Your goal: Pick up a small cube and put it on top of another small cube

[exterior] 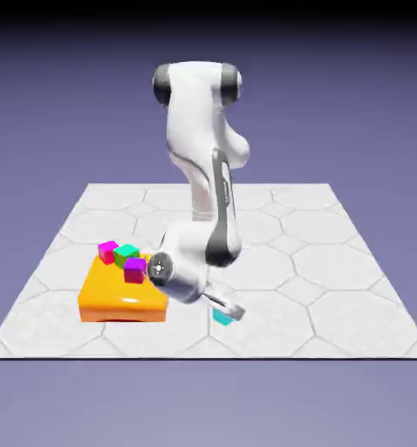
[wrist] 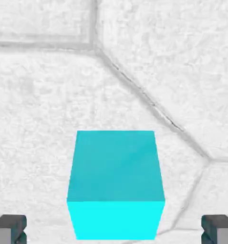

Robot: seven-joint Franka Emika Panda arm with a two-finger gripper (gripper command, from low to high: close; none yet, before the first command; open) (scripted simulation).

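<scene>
Pale hex-tiled desk (wrist: 44, 119) fills my hand view. My tool (wrist: 114, 231) is spread wide, holding nothing, the cyan cube (wrist: 115, 183) resting between its fingertips (wrist: 11, 228). It looks rigid, light and smooth, so I'd pinch its two opposite flat side faces.

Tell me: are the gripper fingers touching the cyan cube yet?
Apart. In the hand view the fingers sit at the bottom corners, with bare table showing between each and the cyan cube.
</scene>
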